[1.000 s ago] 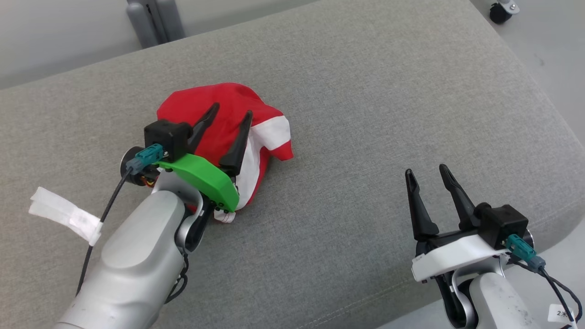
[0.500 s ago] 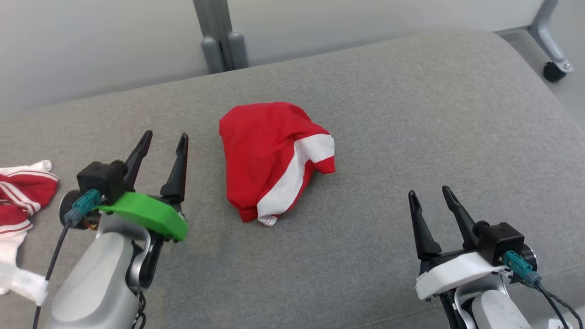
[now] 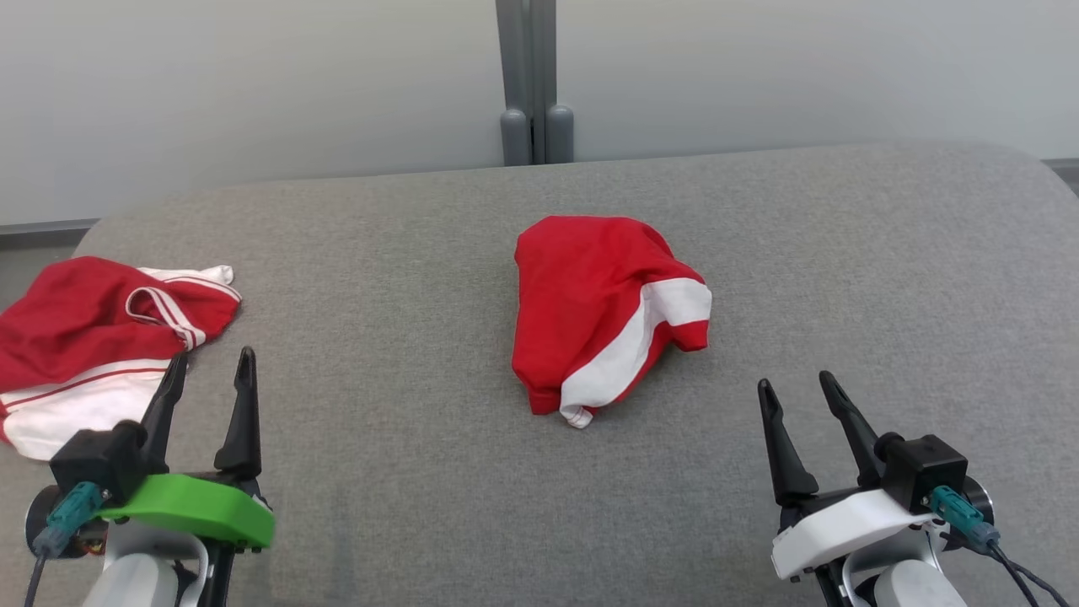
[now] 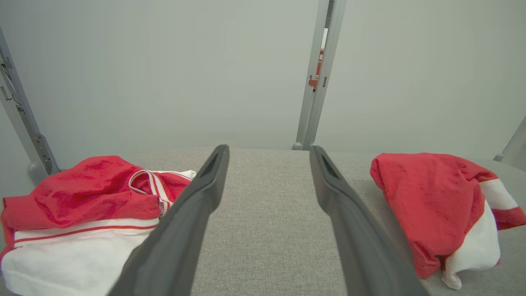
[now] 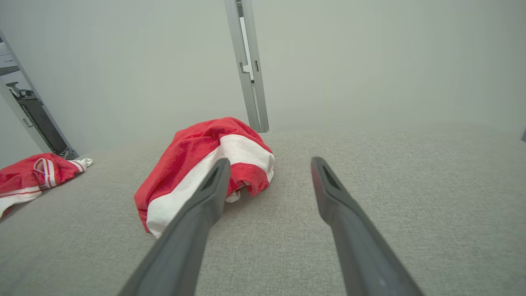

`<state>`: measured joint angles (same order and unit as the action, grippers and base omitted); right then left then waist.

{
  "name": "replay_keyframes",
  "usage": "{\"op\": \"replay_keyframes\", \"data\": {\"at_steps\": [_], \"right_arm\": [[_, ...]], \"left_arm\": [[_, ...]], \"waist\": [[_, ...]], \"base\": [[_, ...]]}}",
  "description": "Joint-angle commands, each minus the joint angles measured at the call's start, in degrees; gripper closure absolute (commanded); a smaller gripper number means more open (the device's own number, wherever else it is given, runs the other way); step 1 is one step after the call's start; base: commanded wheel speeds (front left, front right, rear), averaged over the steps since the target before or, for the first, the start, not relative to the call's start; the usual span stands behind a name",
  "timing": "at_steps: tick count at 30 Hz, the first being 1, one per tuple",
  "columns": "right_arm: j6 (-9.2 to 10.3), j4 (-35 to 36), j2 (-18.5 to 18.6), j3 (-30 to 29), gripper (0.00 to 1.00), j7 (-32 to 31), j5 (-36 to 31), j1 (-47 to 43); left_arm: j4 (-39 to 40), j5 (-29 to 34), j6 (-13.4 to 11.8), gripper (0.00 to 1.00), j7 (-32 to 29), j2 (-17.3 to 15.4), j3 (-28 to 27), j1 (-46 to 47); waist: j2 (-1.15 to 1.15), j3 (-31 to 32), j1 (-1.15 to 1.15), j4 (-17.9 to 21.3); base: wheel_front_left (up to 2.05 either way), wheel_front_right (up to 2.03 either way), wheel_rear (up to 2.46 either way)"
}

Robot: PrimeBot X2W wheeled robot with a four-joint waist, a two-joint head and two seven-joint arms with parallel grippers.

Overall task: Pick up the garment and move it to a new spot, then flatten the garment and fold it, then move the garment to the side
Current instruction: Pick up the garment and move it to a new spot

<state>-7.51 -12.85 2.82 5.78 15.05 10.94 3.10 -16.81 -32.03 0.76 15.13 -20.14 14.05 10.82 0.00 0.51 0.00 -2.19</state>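
Note:
A bunched red garment with a white band (image 3: pixel 598 303) lies mid-surface on the grey cushion (image 3: pixel 405 438); it also shows at the right of the left wrist view (image 4: pixel 427 201) and left of centre in the right wrist view (image 5: pixel 197 160). My left gripper (image 3: pixel 211 358) stands open at the lower left, well apart from it, with nothing between its fingers (image 4: pixel 268 150). At the lower right my right gripper (image 3: pixel 795 384) is open and empty too (image 5: pixel 270 161), short of the garment's right edge.
A second red and white garment with striped trim (image 3: pixel 84 329) lies crumpled at the cushion's left edge, just beyond my left fingertips (image 4: pixel 82 197). A grey post (image 3: pixel 531 84) rises behind the cushion against a pale wall.
My left gripper has drawn back off the bunched garment to the lower left, leaving it on the cushion. The camera has turned, bringing the second garment into view. The right gripper shifted a little and stayed open.

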Motion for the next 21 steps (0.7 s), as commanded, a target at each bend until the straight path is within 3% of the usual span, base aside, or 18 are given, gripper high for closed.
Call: {"op": "replay_keyframes", "data": {"at_steps": [1,12,21], "right_arm": [[0.04,-0.2,0.2,0.1,0.0,0.2,0.4,-0.9],[0.05,0.3,0.2,0.0,0.0,0.2,-1.4,-1.8],[0.05,1.9,0.2,-2.1,0.0,0.2,-4.1,-3.0]], "left_arm": [[0.7,0.5,0.2,0.0,0.0,0.2,-0.8,-2.3],[6.3,5.0,0.3,0.0,0.0,2.6,-5.5,-10.5],[6.8,7.3,1.2,0.0,0.0,4.4,-5.5,-11.6]], "waist": [[0.0,1.9,0.0,-2.6],[0.0,3.2,0.0,-3.5],[0.0,3.4,0.0,-2.3]], "base": [[0.0,0.0,0.0],[0.0,0.0,0.0],[0.0,0.0,0.0]]}}
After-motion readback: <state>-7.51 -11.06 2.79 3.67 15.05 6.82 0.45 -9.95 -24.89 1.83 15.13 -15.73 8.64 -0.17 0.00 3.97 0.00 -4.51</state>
